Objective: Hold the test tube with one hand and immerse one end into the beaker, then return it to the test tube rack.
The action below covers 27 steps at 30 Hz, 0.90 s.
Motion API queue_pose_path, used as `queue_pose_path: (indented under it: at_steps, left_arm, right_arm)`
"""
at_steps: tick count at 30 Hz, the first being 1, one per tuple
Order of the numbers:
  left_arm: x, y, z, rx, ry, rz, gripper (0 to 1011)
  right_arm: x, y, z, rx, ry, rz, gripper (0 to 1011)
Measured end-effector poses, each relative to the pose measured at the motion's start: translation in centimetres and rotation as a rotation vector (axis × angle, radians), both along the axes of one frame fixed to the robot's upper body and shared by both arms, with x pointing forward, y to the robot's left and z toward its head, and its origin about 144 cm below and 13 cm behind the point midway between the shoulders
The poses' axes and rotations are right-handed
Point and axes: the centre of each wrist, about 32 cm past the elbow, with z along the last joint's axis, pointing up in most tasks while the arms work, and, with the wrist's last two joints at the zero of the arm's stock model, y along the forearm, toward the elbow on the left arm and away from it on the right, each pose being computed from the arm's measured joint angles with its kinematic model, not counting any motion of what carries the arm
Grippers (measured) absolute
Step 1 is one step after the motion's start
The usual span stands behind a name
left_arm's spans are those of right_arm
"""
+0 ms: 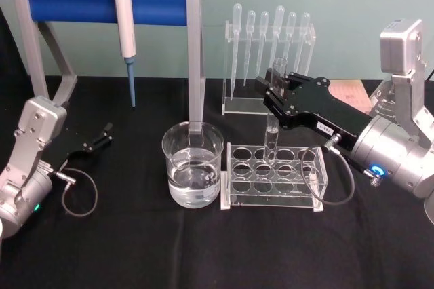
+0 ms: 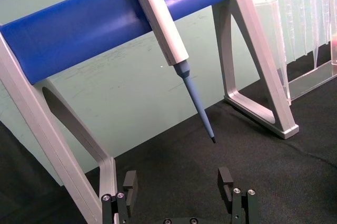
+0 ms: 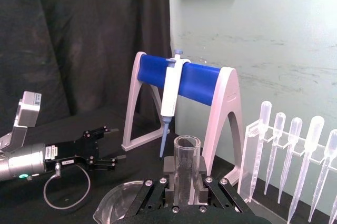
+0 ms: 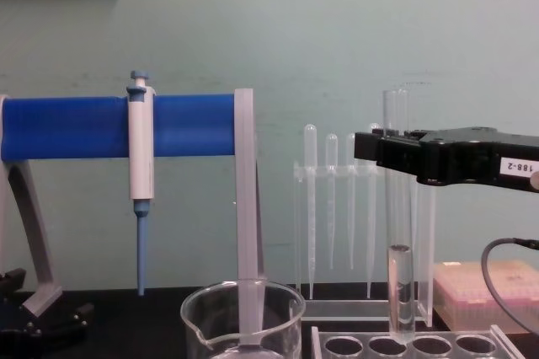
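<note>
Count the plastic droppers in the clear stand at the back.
6 droppers, side by side, bulbs up, in the clear stand behind the test tube rack. The right gripper covers some lower parts; one more might be hidden.

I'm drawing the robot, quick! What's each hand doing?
Left gripper: open, holding nothing.
Right gripper: closed on the test tube.

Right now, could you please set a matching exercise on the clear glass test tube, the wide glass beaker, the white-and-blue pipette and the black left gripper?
1 test tube
2 beaker
3 pipette
4 left gripper

A hangs on the blue bar
B open, idle at the left
C clamped upright in the right gripper
D part-filled, beside the rack

Pairs: 1-C, 2-D, 3-A, 4-B.
</note>
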Motion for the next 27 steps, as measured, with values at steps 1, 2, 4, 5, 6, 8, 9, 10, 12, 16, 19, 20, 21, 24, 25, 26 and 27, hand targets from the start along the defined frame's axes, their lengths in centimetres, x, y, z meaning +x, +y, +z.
queue_pose_path:
  at_steps: [1, 2, 4, 5, 6, 8, 9, 10, 12, 16, 19, 20, 21, 24, 25, 26, 27]
  left_arm:
    - [0.0, 0.0, 0.0, 0.0, 0.0, 0.0, 1000]
    - [0.0, 0.0, 0.0, 0.0, 0.0, 0.0, 1000]
    - [0.0, 0.0, 0.0, 0.0, 0.0, 0.0, 1000]
    - [0.0, 0.0, 0.0, 0.0, 0.0, 0.0, 1000]
    - [0.0, 0.0, 0.0, 0.0, 0.0, 0.0, 1000]
    - [0.0, 0.0, 0.0, 0.0, 0.0, 0.0, 1000]
    - [0.0, 0.0, 0.0, 0.0, 0.0, 0.0, 1000]
    - [0.0, 0.0, 0.0, 0.0, 0.0, 0.0, 1000]
    - [0.0, 0.0, 0.0, 0.0, 0.0, 0.0, 1000]
    - [0.0, 0.0, 0.0, 0.0, 0.0, 0.0, 1000]
    - [0.0, 0.0, 0.0, 0.0, 0.0, 0.0, 1000]
    - [0.0, 0.0, 0.0, 0.0, 0.0, 0.0, 1000]
    - [0.0, 0.0, 0.0, 0.0, 0.0, 0.0, 1000]
    - [0.0, 0.0, 0.0, 0.0, 0.0, 0.0, 1000]
    - [0.0, 0.0, 0.0, 0.0, 0.0, 0.0, 1000]
    - [0.0, 0.0, 0.0, 0.0, 0.0, 0.0, 1000]
    - [0.0, 0.0, 0.0, 0.0, 0.0, 0.0, 1000]
  right_arm:
    - [0.0, 0.0, 0.0, 0.0, 0.0, 0.0, 224]
    - [0.0, 0.0, 0.0, 0.0, 0.0, 0.0, 224]
    - [0.0, 0.0, 0.0, 0.0, 0.0, 0.0, 224]
    - [0.0, 0.0, 0.0, 0.0, 0.0, 0.0, 224]
    - [0.0, 0.0, 0.0, 0.0, 0.0, 0.0, 224]
    - [0.0, 0.0, 0.0, 0.0, 0.0, 0.0, 224]
    - [0.0, 0.0, 0.0, 0.0, 0.0, 0.0, 224]
    - [0.0, 0.0, 0.0, 0.0, 0.0, 0.0, 224]
    - [0.0, 0.0, 0.0, 0.0, 0.0, 0.0, 224]
    - [0.0, 0.0, 0.0, 0.0, 0.0, 0.0, 224]
    - [0.0, 0.0, 0.0, 0.0, 0.0, 0.0, 224]
    - [0.0, 0.0, 0.0, 0.0, 0.0, 0.0, 224]
    - [0.0, 0.0, 0.0, 0.0, 0.0, 0.0, 224]
    - [0.0, 0.0, 0.0, 0.0, 0.0, 0.0, 224]
    - [0.0, 0.0, 0.0, 0.0, 0.0, 0.0, 224]
    - [0.0, 0.0, 0.0, 0.0, 0.0, 0.0, 224]
    - [0.0, 0.0, 0.0, 0.0, 0.0, 0.0, 224]
